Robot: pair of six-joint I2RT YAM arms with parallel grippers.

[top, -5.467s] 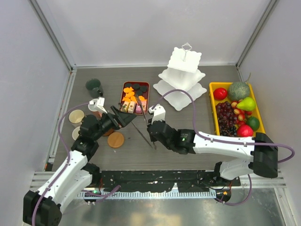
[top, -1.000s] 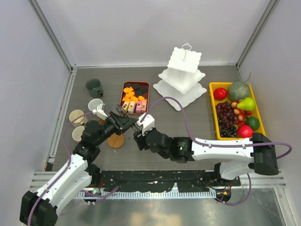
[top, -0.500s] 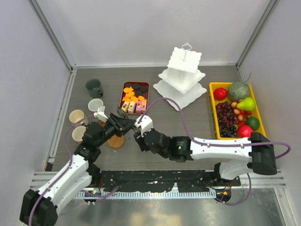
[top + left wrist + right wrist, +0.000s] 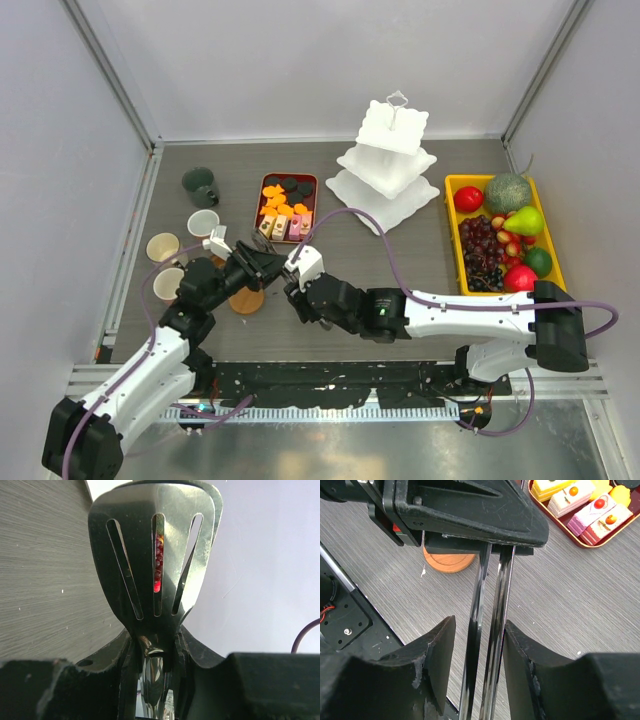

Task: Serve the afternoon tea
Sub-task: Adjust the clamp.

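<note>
Passing the metal tongs [image 4: 137, 540] between arms looks risky: the left gripper [image 4: 152, 650] clamps their slotted end, the right gripper [image 4: 477, 627] straddles both shafts, gripping or not I cannot tell, so an early release could drop them short of the sweets [image 4: 288, 205] in the dark red tray [image 4: 261, 205].

No text, label, brand, number or sign can be read in any of the views.
</note>
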